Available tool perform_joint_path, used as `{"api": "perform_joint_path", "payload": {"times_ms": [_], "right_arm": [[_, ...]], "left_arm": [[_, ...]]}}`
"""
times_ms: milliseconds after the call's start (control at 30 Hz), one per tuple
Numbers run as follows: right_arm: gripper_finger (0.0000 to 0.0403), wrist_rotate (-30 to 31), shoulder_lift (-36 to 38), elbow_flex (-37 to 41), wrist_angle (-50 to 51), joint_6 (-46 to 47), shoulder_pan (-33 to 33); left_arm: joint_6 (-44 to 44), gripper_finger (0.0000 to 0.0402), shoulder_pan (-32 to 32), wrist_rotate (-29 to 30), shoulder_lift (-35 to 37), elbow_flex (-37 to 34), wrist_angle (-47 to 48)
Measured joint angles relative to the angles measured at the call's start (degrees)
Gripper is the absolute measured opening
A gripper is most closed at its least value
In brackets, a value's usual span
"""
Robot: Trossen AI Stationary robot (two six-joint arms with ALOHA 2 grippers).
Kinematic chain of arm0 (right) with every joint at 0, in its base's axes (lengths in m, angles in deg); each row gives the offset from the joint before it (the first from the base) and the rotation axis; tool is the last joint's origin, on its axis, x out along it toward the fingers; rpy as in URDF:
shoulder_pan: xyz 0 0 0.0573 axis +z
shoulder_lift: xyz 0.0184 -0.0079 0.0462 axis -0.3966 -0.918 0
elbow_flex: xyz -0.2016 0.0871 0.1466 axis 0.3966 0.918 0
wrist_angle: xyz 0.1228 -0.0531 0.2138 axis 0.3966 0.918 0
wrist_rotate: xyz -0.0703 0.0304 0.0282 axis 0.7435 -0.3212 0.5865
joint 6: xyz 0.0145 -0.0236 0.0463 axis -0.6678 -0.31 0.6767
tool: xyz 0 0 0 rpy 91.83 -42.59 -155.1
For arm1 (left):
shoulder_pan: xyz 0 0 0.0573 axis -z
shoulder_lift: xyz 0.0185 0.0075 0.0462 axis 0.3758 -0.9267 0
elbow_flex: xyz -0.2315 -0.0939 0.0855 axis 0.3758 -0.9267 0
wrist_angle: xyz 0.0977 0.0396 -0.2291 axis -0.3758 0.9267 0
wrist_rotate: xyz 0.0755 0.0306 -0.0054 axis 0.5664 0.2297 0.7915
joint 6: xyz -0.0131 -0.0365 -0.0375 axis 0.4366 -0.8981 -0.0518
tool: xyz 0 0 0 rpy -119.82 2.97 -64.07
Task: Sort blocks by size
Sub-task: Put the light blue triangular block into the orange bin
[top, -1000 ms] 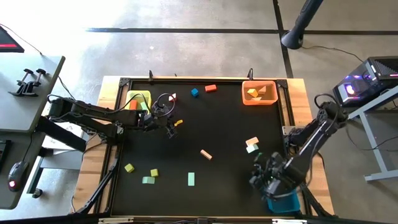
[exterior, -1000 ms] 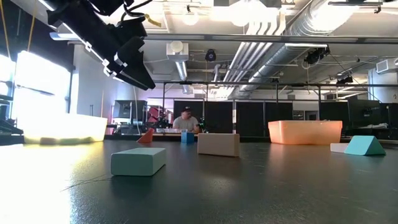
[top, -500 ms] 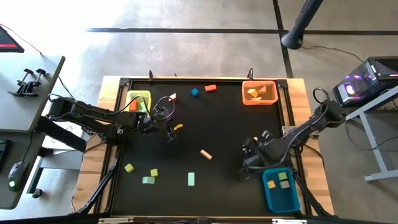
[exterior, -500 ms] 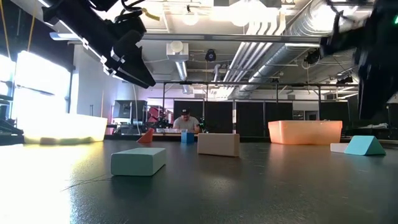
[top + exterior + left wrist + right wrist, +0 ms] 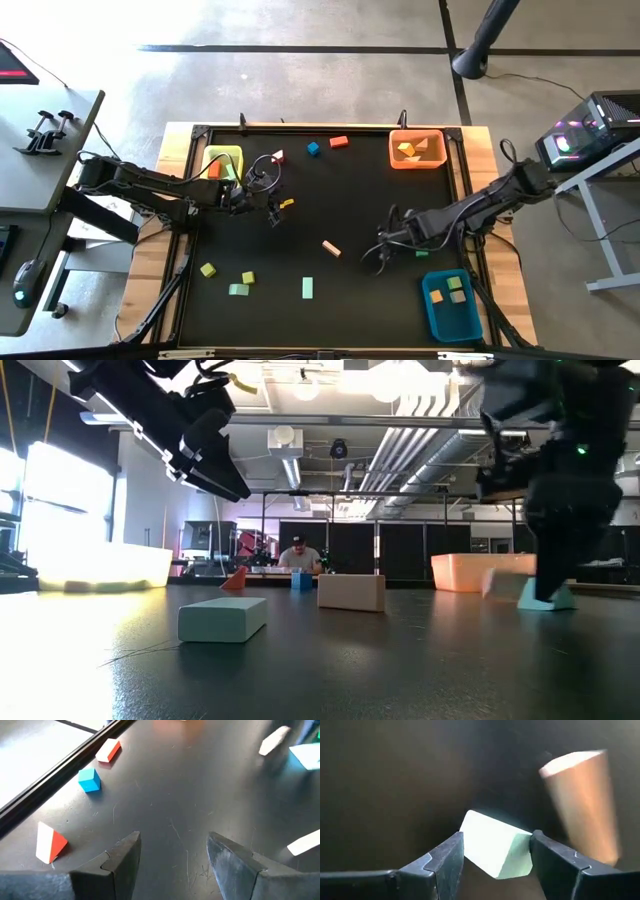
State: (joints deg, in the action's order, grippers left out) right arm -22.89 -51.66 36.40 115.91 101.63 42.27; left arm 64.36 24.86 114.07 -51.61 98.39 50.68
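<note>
My right gripper (image 5: pixel 390 248) is open and low over the table's right half. A mint wedge block (image 5: pixel 495 851) lies between its fingers on the table, and a pink-tan block (image 5: pixel 580 805) shows blurred just beyond it. In the low view the wedge (image 5: pixel 558 598) and the tan block (image 5: pixel 505 584) sit at the gripper's foot. My left gripper (image 5: pixel 275 214) hangs open and empty above the table's far left part (image 5: pixel 172 857), near a red-and-white wedge (image 5: pixel 50 842) and a blue cube (image 5: pixel 89 779). My right gripper has the mint wedge's two ends (image 5: pixel 470 832) between its fingers (image 5: pixel 445 860), which come from above. The wedge fills the gap and rests on the table. Whether the fingers touch it, I cannot tell.
A yellow bin (image 5: pixel 224 158) stands far left, an orange bin (image 5: pixel 417 160) far right and a blue bin (image 5: pixel 452 318) near right, the last two holding blocks. Loose blocks: red (image 5: pixel 339 141), tan bar (image 5: pixel 331 247), mint bar (image 5: pixel 308 288), yellow (image 5: pixel 248 277). A person (image 5: pixel 297 553) sits beyond the table.
My right gripper has swung from above the blue bin toward the table's far and left side and come down over the mint wedge. In the low view the mint wedge and the tan block now stand farther toward the table's left, and the tan block is blurred.
</note>
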Motion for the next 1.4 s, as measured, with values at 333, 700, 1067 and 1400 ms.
{"api": "perform_joint_path", "payload": {"times_ms": [333,700,1067,1400], "right_arm": [[0.0216,-0.57,-0.06,-8.58,-4.55,-28.43,-0.18],[0.0216,-11.04,-0.06,-8.11,2.14,-58.69,-2.49],[0.0216,-14.38,-8.60,-8.11,0.48,-71.72,-4.75],[0.0146,-14.55,-10.49,-8.27,-0.25,-68.54,-4.79]], "left_arm": [[-1.14,0.0213,0.00,0.00,0.00,0.00,0.05],[-1.48,0.0213,0.00,0.00,0.00,0.00,0.30],[-1.56,0.0213,0.03,0.00,0.00,0.00,0.28],[-1.56,0.0213,0.28,0.00,0.00,0.00,0.20]]}}
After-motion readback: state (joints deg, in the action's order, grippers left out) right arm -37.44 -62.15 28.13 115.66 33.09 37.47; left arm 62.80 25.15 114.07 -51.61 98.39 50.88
